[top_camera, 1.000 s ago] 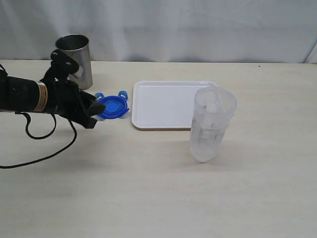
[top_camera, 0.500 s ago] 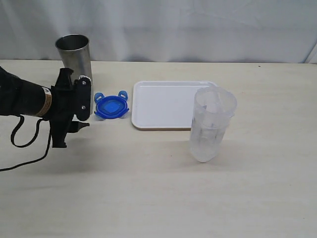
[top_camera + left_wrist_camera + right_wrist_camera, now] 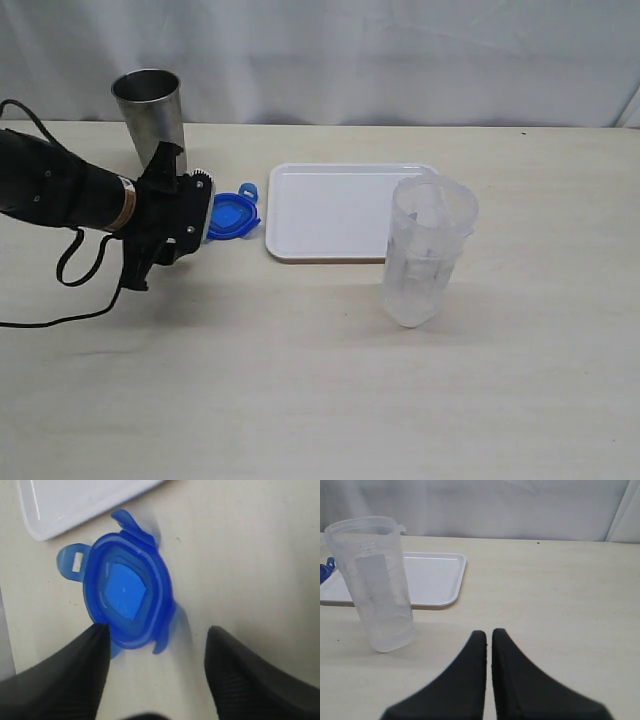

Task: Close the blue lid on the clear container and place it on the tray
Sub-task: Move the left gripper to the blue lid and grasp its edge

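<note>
Exterior view: the left gripper (image 3: 193,214) on its black arm reaches in low from the left side of the pale beige tabletop (image 3: 300,390) and sits right at the small round bright-blue plastic lid (image 3: 233,213), which lies flat on the table between the grey metal cup (image 3: 152,115) and the flat white rectangular plastic tray (image 3: 330,212). The lid is just beside the tray's left edge, not on it. In the left wrist view the left gripper (image 3: 157,642) has its two dark fingers spread wide, and the near rim of the lid (image 3: 127,597) lies in the gap; one finger (image 3: 92,645) is against that rim, the other stands clear of it, so nothing is gripped. The lid's snap flaps are splayed outward, and a corner of the tray (image 3: 75,502) shows just past it. The tall translucent clear plastic container (image 3: 428,262) stands upright and uncovered on the table at the tray's near right corner, off the tray and well apart from the lid. In the right wrist view the right gripper (image 3: 489,636) has its jaws pressed together on nothing, hanging over bare table near the container (image 3: 376,587) and tray (image 3: 440,575).
</note>
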Tool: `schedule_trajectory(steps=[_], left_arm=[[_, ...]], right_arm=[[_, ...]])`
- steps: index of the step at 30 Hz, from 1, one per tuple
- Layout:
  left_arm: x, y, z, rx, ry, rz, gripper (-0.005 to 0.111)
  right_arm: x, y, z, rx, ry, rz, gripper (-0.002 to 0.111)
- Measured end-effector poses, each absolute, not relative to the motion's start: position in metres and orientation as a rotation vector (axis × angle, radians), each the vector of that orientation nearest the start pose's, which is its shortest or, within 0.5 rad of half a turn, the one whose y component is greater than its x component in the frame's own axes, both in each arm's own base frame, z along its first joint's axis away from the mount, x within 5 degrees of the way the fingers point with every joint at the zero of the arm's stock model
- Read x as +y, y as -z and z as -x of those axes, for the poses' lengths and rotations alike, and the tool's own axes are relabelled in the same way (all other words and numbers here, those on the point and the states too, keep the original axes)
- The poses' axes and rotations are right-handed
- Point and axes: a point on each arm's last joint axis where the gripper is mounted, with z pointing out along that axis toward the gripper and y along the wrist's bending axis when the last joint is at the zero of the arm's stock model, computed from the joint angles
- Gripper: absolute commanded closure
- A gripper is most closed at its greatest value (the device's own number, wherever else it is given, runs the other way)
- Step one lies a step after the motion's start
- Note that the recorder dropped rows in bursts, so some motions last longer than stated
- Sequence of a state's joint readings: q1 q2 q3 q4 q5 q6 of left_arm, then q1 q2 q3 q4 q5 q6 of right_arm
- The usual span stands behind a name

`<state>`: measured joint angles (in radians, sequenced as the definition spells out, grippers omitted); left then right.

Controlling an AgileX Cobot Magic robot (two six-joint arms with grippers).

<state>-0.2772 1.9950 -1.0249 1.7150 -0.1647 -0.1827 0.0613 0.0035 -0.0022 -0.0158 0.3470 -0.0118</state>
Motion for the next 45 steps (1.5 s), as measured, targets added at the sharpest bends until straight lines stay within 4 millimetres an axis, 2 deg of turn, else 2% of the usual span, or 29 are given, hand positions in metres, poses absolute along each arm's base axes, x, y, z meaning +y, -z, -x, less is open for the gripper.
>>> schedule_trajectory(steps=[4, 11, 24, 29, 37, 38, 42, 45], left_arm=[[-0.122, -0.111, -0.374, 1.497, -0.33, -1.971, 0.063], [-0.122, -0.096, -0.373, 1.454, -0.329, -2.05, 0.064], [-0.119, -0.095, -0.375, 1.423, -0.396, -2.096, 0.064], [-0.119, -0.09, -0.374, 1.429, -0.385, -2.104, 0.076], [-0.121, -0.086, -0.379, 1.409, -0.392, -2.121, 0.078], [-0.121, -0.086, -0.38, 1.407, -0.394, -2.119, 0.079], [-0.121, -0.085, -0.384, 1.453, -0.398, -2.08, 0.105], [-0.12, -0.085, -0.385, 1.475, -0.407, -2.067, 0.107]], right_arm=[[0.003, -0.182, -0.053, 1.83, -0.019, 0.077, 0.104], [0.003, -0.182, -0.053, 1.83, -0.019, 0.077, 0.104], [0.003, -0.182, -0.053, 1.83, -0.019, 0.077, 0.104], [0.003, -0.182, -0.053, 1.83, -0.019, 0.077, 0.104], [0.003, -0.182, -0.053, 1.83, -0.019, 0.077, 0.104], [0.003, -0.182, -0.053, 1.83, -0.019, 0.077, 0.104], [0.003, -0.182, -0.053, 1.83, -0.019, 0.077, 0.104], [0.003, -0.182, -0.053, 1.83, -0.019, 0.077, 0.104]])
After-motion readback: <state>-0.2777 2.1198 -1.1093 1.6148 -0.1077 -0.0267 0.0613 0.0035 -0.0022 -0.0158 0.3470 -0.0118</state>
